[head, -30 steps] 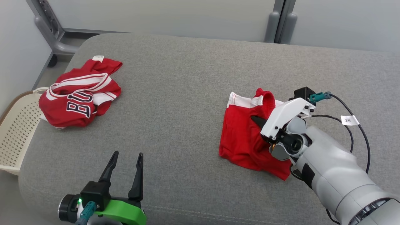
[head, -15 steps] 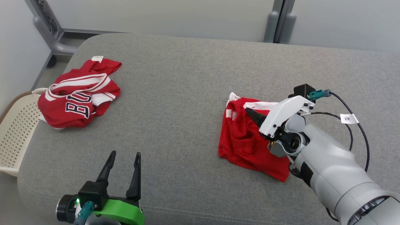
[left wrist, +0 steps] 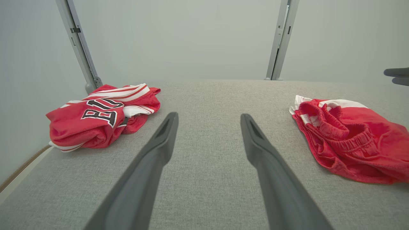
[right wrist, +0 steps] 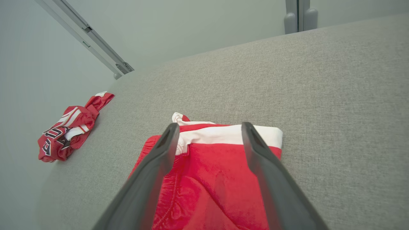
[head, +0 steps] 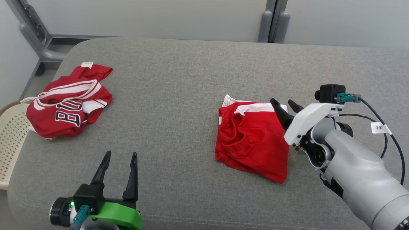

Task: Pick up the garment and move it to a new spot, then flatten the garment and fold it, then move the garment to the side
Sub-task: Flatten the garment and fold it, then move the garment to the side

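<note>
The red garment (head: 252, 143) lies folded towards 3 o'clock on the grey padded worktop (head: 179, 80), the right pincer (head: 281, 101) spread wide and empty at its 2 o'clock corner, the left pincer (head: 121, 154) equally wide and empty at 7 o'clock, a crumpled red jersey (head: 64, 105) at 9 o'clock.

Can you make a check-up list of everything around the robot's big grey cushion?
Surface: grey padded surface, smooth.
Job's things: red shorts lie loosely folded on the right, white band at the far edge.
Clutter: red jersey crumpled at the far left; cream basket beside the left edge.
Grippers: left gripper open, holding nothing, near the front edge; right gripper open over the shorts' right side, holding nothing.
Cables: dark cable with a white tag loops from the right wrist.
Surroundings: pale wall panels and grey posts behind.
</note>
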`<state>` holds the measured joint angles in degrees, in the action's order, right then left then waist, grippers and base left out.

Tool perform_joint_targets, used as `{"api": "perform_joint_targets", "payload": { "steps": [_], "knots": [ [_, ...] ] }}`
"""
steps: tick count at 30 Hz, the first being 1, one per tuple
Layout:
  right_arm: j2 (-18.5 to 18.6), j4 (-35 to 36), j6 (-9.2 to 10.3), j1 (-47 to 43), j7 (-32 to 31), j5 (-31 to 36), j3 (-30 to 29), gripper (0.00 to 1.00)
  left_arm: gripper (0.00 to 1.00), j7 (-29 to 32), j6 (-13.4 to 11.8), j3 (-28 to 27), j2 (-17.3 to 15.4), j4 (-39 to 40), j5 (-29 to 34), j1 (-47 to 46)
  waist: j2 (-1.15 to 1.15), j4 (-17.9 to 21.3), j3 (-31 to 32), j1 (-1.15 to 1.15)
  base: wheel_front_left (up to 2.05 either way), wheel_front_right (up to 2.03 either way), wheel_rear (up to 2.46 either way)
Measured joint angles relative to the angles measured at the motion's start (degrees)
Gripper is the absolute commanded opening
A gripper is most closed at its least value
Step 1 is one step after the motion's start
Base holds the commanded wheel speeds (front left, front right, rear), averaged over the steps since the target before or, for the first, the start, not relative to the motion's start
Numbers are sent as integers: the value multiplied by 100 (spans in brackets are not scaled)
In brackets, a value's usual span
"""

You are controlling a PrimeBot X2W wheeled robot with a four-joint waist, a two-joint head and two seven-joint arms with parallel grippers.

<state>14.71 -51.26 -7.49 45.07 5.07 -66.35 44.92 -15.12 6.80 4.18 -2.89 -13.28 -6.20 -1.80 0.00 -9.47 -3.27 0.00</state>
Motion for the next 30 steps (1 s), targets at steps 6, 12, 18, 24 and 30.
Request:
{"api": "perform_joint_targets", "payload": {
  "steps": [6, 12, 18, 24, 30],
  "knots": [
    [175, -8, 0, -228, 287, 69, 78, 100, 100, 1, -10, -80, -3, 100, 54, 24, 0, 87, 20, 0, 0, 0, 0],
    [172, -279, 0, -332, -5, -65, 132, 100, 100, 0, -18, -133, -3, 179, 116, 77, 0, 172, 15, 0, 0, 0, 0],
    [-8, -786, 0, -136, -619, -153, 238, 100, 100, 1, -18, -93, -2, 178, 127, 75, 0, 177, -21, 0, 0, 0, 0],
    [-179, -1245, 0, 176, -1279, -174, 342, 100, 100, 1, -16, -25, -2, 147, 124, 60, 0, 100, -46, 0, 0, 0, 0],
    [-345, -1785, 1, 449, -1859, -275, 358, 100, 100, 1, -16, 29, 0, 115, 71, 54, 0, -3, -99, 0, 0, 0, 0]
  ]
}}
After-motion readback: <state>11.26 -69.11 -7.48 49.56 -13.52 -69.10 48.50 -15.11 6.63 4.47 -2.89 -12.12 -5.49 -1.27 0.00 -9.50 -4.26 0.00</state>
